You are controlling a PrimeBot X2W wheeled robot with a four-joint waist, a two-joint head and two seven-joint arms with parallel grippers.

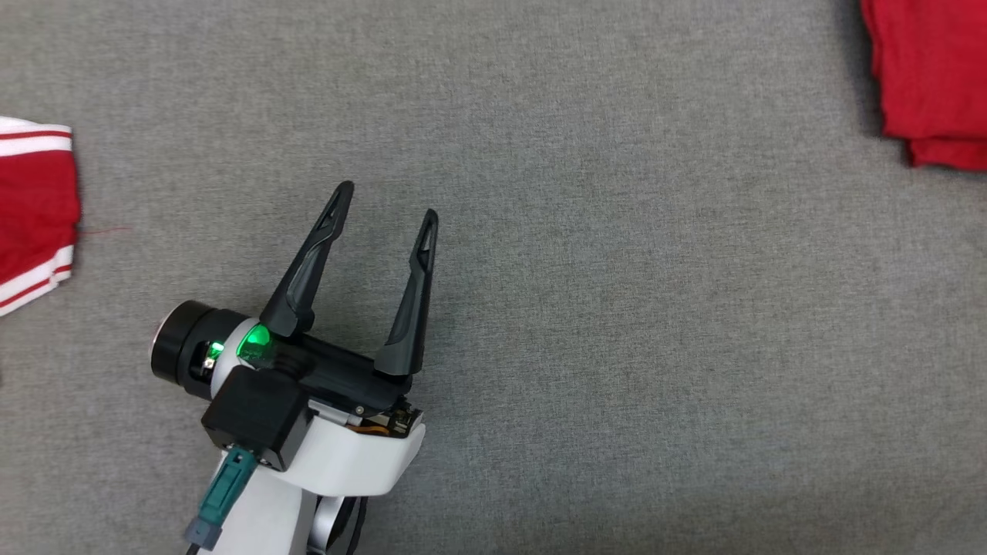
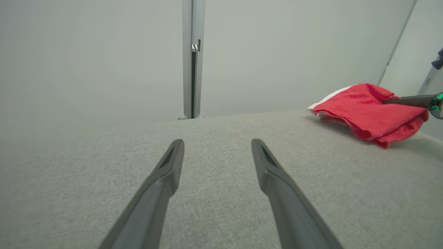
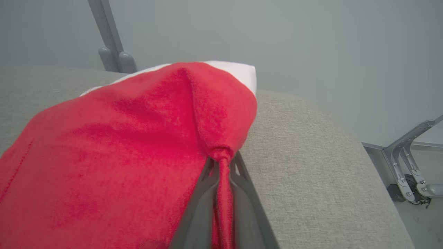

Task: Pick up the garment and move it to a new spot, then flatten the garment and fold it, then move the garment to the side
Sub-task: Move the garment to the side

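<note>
Right wrist view, right end effector (image 3: 223, 159) pinching garment (image 3: 121, 145), left end effector (image 1: 388, 202) spread

Left tool (image 1: 387, 200) spread wide — right tool (image 3: 223, 159) apparently clamped.

Grey fabric tabletop (image 1: 617, 308), red white-striped cloth (image 1: 35, 208) at its left edge, grey upright post (image 2: 193, 58) behind

Head camera looked straight down on the grey surface (image 1: 617, 308), centred well to the left of the red garment (image 1: 929, 77). Left wrist camera sat low, well apart from the garment, facing it across the surface. Right wrist camera was close against it. All three views shared the garment.
</note>
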